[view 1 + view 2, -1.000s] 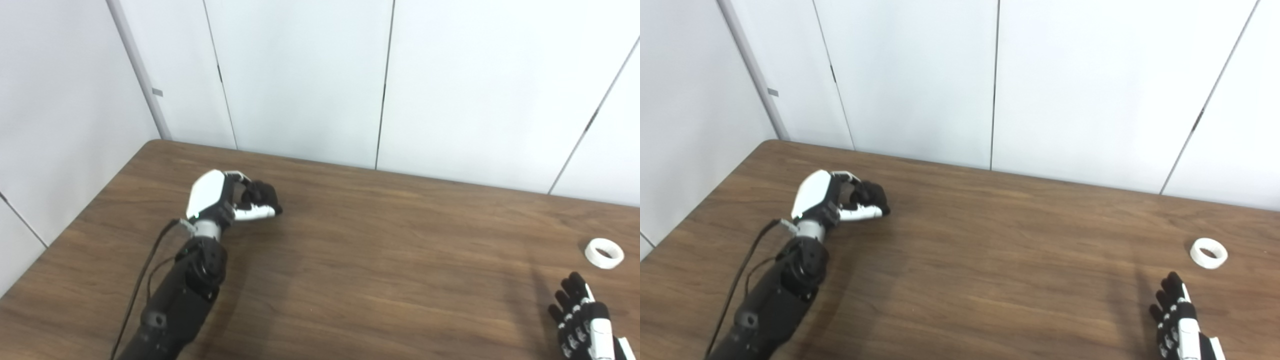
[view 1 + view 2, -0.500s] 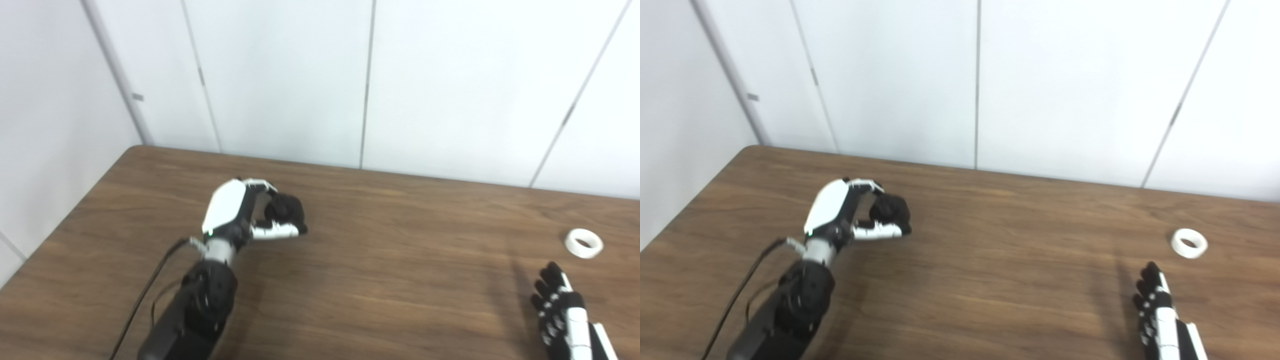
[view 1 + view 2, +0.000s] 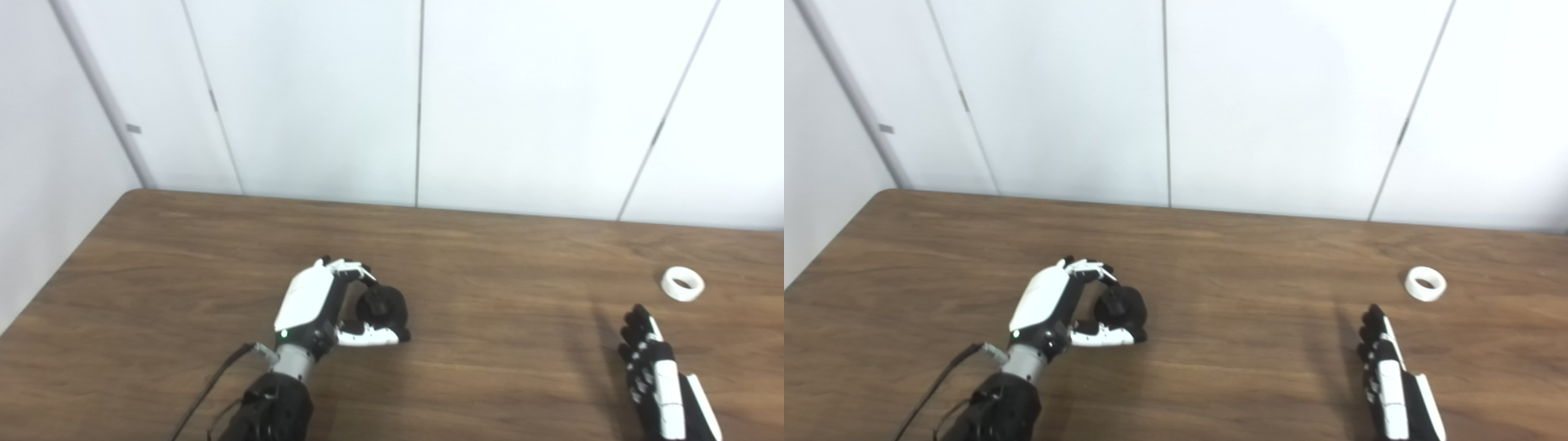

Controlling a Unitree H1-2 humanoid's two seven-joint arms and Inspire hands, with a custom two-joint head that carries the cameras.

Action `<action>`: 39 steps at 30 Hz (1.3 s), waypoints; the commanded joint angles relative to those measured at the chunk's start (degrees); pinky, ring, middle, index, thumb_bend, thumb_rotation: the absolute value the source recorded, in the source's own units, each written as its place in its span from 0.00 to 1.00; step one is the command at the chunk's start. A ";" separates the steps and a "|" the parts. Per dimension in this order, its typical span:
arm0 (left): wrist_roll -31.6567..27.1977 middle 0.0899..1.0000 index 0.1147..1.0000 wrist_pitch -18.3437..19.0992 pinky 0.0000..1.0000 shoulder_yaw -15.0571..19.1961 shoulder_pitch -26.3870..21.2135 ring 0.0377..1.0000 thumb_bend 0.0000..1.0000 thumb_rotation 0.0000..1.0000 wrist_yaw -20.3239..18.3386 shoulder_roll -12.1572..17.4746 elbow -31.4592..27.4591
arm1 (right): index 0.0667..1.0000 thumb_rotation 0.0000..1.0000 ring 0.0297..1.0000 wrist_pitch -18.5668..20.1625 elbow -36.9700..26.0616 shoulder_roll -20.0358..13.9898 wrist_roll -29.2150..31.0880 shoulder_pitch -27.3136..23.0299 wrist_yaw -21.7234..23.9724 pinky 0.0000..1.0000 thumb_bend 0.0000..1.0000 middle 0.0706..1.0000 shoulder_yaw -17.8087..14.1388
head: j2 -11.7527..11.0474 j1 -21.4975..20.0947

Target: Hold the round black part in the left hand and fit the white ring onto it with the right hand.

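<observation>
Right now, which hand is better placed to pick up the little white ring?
The right hand. It is open and empty, with the small white ring lying just beyond it on the brown wooden table. The left hand is far off, already holding the round black part.

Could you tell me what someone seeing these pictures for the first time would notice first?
Most likely the left hand, white-backed, at the middle left of the brown table, with its fingers curled around the round black part. Next would be the small white ring lying alone near the table's right side. Just short of it, the right hand reaches in from the lower right with fingers straight, holding nothing.
</observation>
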 commanded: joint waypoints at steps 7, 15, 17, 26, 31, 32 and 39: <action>4.58 0.78 0.42 -4.98 1.00 -3.24 1.44 0.89 0.52 0.06 0.60 -0.92 -2.78 | 0.97 1.00 1.00 0.58 -2.10 2.18 -1.84 -1.05 -1.32 1.00 0.56 0.99 1.82 | 1.91 -3.93; 8.21 0.78 0.42 -7.03 1.00 -5.98 4.29 0.88 0.52 0.06 -0.11 -1.53 -3.67 | 0.97 1.00 1.00 2.86 -3.96 3.08 -4.00 -1.44 -2.48 1.00 0.60 0.97 3.22 | 3.88 -6.25; 8.62 0.78 0.42 -7.78 1.00 -6.56 4.95 0.88 0.52 0.06 0.10 -1.71 -3.61 | 0.97 1.00 1.00 2.91 -4.17 3.23 -4.16 -1.45 -2.64 1.00 0.60 0.97 3.41 | 4.24 -6.57; 11.47 0.78 0.42 -10.62 1.00 -8.47 7.46 0.88 0.52 0.05 0.50 -2.26 -2.86 | 0.94 1.00 0.98 5.69 -5.87 4.17 -5.70 -1.59 -3.74 1.00 0.64 0.95 3.79 | 5.89 -7.70; 12.84 0.78 0.42 -11.22 1.00 -8.99 8.57 0.88 0.52 0.05 0.56 -2.72 -2.62 | 0.94 1.00 0.97 6.46 -6.54 4.16 -6.17 -1.67 -3.73 1.00 0.63 0.95 3.85 | 6.91 -8.31; 13.02 0.78 0.42 -11.34 1.00 -9.04 8.71 0.88 0.52 0.05 0.58 -2.77 -2.53 | 0.94 1.00 0.97 6.58 -6.67 4.18 -6.07 -1.68 -3.70 1.00 0.63 0.95 3.80 | 6.91 -8.31; 13.26 0.77 0.42 -12.51 1.00 -9.08 9.48 0.88 0.52 0.06 1.03 -3.19 -2.01 | 0.94 1.00 0.97 7.22 -7.53 4.04 -5.73 -1.78 -3.55 1.00 0.61 0.95 3.43 | 7.72 -8.87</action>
